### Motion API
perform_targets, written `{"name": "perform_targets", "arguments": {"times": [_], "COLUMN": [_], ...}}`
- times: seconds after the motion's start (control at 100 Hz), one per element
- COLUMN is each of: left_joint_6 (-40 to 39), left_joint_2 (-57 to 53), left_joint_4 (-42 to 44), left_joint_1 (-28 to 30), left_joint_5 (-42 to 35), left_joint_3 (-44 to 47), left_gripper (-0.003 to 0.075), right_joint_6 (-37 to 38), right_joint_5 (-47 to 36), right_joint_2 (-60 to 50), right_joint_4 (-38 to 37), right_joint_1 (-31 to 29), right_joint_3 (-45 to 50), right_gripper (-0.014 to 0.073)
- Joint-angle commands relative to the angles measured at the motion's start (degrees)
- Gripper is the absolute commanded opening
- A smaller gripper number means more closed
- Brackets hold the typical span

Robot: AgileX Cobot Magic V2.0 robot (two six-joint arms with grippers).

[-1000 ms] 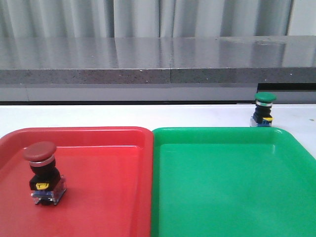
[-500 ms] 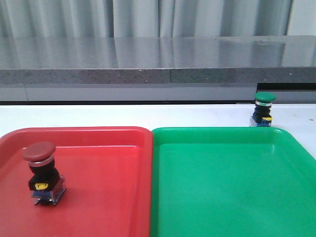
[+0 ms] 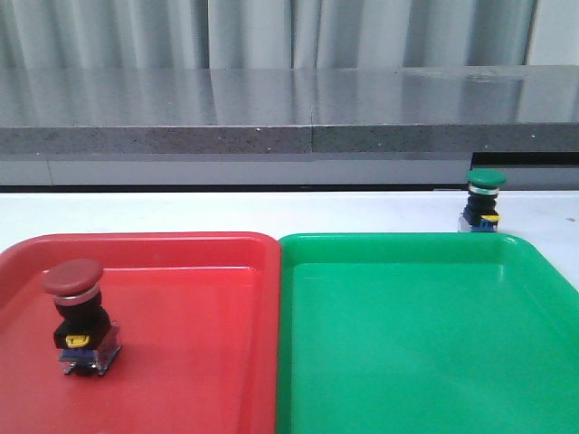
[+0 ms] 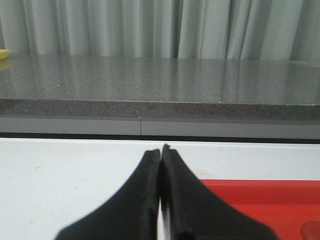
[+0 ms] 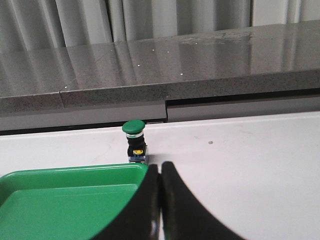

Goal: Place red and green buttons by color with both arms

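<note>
The red button [image 3: 79,316] stands upright inside the red tray [image 3: 181,362], near its left side. Beyond the far right corner of the green tray [image 3: 425,362], the green button [image 3: 483,201] stands upright on the white table. Neither arm shows in the front view. My left gripper [image 4: 161,150] is shut and holds nothing, with the red tray's edge [image 4: 260,192] beside it. My right gripper [image 5: 160,166] is shut and holds nothing, hovering at the green tray's corner [image 5: 75,180]. The green button [image 5: 135,141] stands a short way ahead of it.
The two trays sit side by side on a white table [image 3: 226,212]. A grey stone ledge [image 3: 271,117] runs along the back, with grey curtains behind it. A small speck [image 5: 211,142] lies on the table.
</note>
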Motion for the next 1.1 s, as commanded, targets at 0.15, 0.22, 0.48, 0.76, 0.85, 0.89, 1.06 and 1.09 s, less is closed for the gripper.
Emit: {"name": "perform_targets", "arguments": {"times": [0.15, 0.22, 0.48, 0.76, 0.85, 0.89, 1.06, 1.09], "left_joint_6": [-0.4, -0.4, -0.4, -0.4, -0.4, -0.4, -0.4, -0.4], "left_joint_2": [-1.6, -1.6, -1.6, -1.6, -1.6, -1.6, -1.6, -1.6], "left_joint_4": [-0.6, -0.6, -0.6, -0.6, -0.6, -0.6, -0.6, -0.6], "left_joint_1": [0.1, 0.1, 0.1, 0.1, 0.1, 0.1, 0.1, 0.1], "left_joint_5": [-5.0, -5.0, -5.0, -5.0, -5.0, -5.0, -5.0, -5.0], "left_joint_3": [0.6, 0.6, 0.6, 0.6, 0.6, 0.6, 0.6, 0.6], "left_gripper": [-0.0020, -0.0020, -0.0020, -0.0020, -0.0020, -0.0020, -0.0020, -0.0020], "right_joint_6": [-0.5, -0.5, -0.5, -0.5, -0.5, -0.5, -0.3, -0.3], "right_joint_5": [-5.0, -5.0, -0.1, 7.9, 8.0, 8.3, 9.6, 9.6], "right_joint_2": [-1.2, -1.2, -1.1, 6.5, 12.2, 14.9, 26.1, 28.1], "right_joint_4": [0.0, 0.0, 0.0, -5.3, -5.1, -5.1, -4.4, -3.8], "right_joint_1": [-0.2, -0.2, -0.2, -0.2, -0.2, -0.2, -0.2, -0.2], "right_joint_3": [-1.1, -1.1, -5.1, -17.4, -21.0, -22.6, -31.2, -32.4], "right_gripper": [-0.0064, -0.0064, -0.0064, -0.0064, -0.0064, -0.0064, -0.0064, -0.0064]}}
